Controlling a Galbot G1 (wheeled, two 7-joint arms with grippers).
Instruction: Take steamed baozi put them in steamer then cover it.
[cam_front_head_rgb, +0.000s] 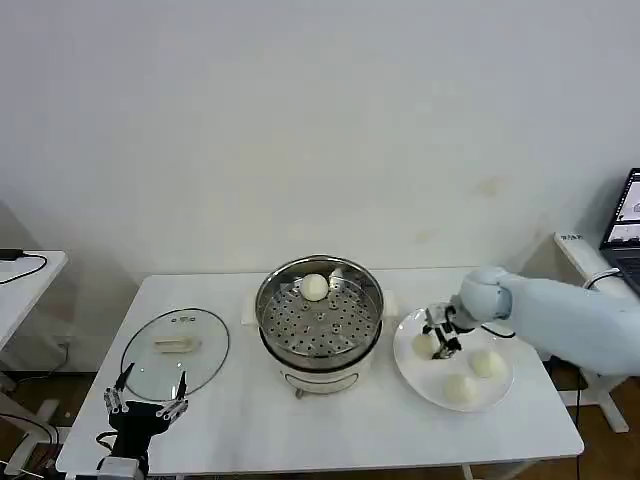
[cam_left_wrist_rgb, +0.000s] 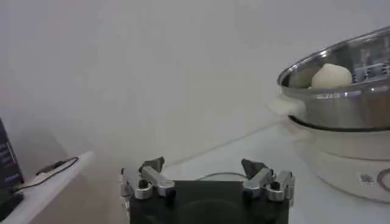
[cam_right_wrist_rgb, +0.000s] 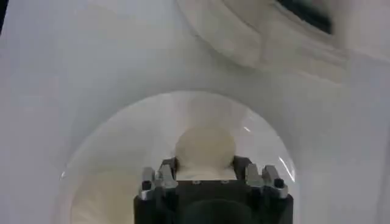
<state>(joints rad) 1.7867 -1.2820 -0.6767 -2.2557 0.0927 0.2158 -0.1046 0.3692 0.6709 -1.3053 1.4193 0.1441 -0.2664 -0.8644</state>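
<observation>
The steamer (cam_front_head_rgb: 268, 300) stands mid-table with one steamed baozi (cam_front_head_rgb: 315, 287) on its perforated tray. On the white plate (cam_front_head_rgb: 410, 375) to its right lie three more baozi. My right gripper (cam_front_head_rgb: 441, 335) is down on the plate, its fingers pressed against both sides of the baozi (cam_front_head_rgb: 424, 345) nearest the steamer. The right wrist view shows that baozi (cam_right_wrist_rgb: 205, 146) held between the jaws of the gripper (cam_right_wrist_rgb: 205, 164), resting on the plate (cam_right_wrist_rgb: 122, 146). My left gripper (cam_front_head_rgb: 146, 405) hangs open at the table's front left, empty (cam_left_wrist_rgb: 204, 167).
A glass lid (cam_front_head_rgb: 175, 350) lies flat on the table left of the steamer, just beyond the left gripper. The two other baozi (cam_front_head_rgb: 487, 363) (cam_front_head_rgb: 460, 389) sit on the plate's right and front. A side table stands far left, a laptop far right.
</observation>
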